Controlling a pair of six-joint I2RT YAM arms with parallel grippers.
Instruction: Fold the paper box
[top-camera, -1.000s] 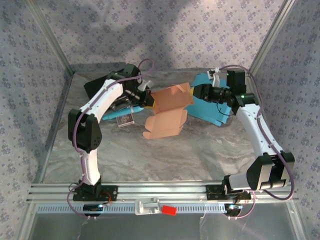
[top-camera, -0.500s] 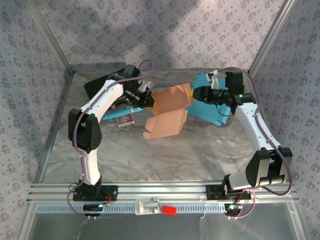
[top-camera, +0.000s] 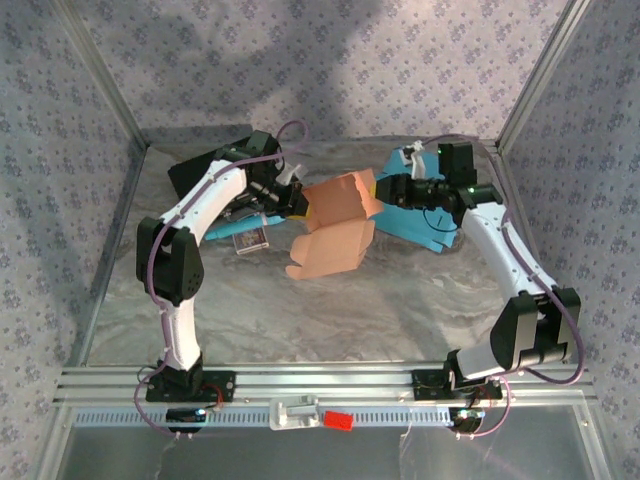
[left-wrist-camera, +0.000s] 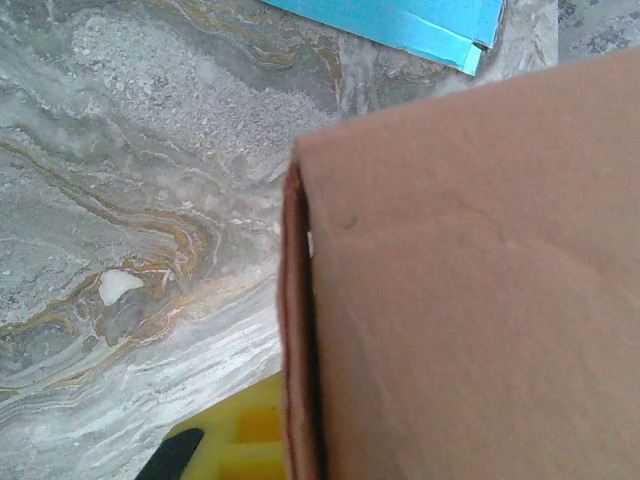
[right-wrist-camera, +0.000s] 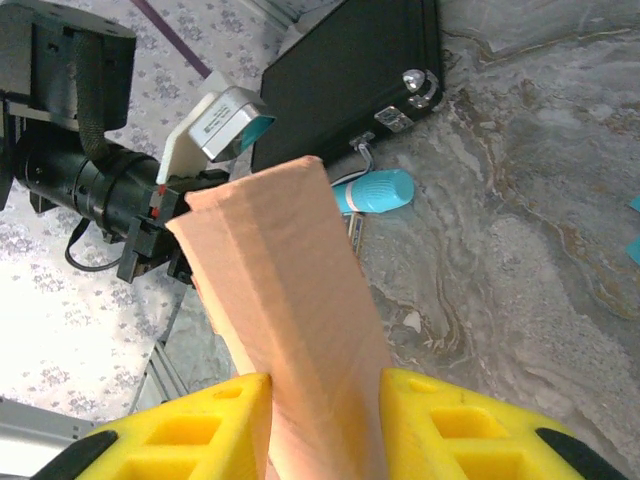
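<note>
The tan paper box (top-camera: 335, 225) is held up over the middle of the table, its lower flaps hanging open toward the front. My left gripper (top-camera: 298, 200) is shut on the box's left wall. In the left wrist view that wall's edge (left-wrist-camera: 296, 330) runs beside one yellow finger (left-wrist-camera: 225, 440), and the box (left-wrist-camera: 470, 280) hides the other finger. My right gripper (top-camera: 378, 190) is part open around the box's right end. In the right wrist view the folded panel (right-wrist-camera: 290, 290) rises between both yellow fingers (right-wrist-camera: 190, 430), which stand at its sides around the gripper (right-wrist-camera: 325, 430).
A blue paper sheet (top-camera: 420, 225) lies flat under the right arm, its corner (left-wrist-camera: 400, 20) beyond the box. A black case (top-camera: 200, 170) sits at the back left, with a small packet (top-camera: 250, 240) in front and a blue tube (right-wrist-camera: 375, 192) beside it.
My right gripper has moved left with the box's right end, so the upper part of the box is narrower. The left gripper has held its place.
</note>
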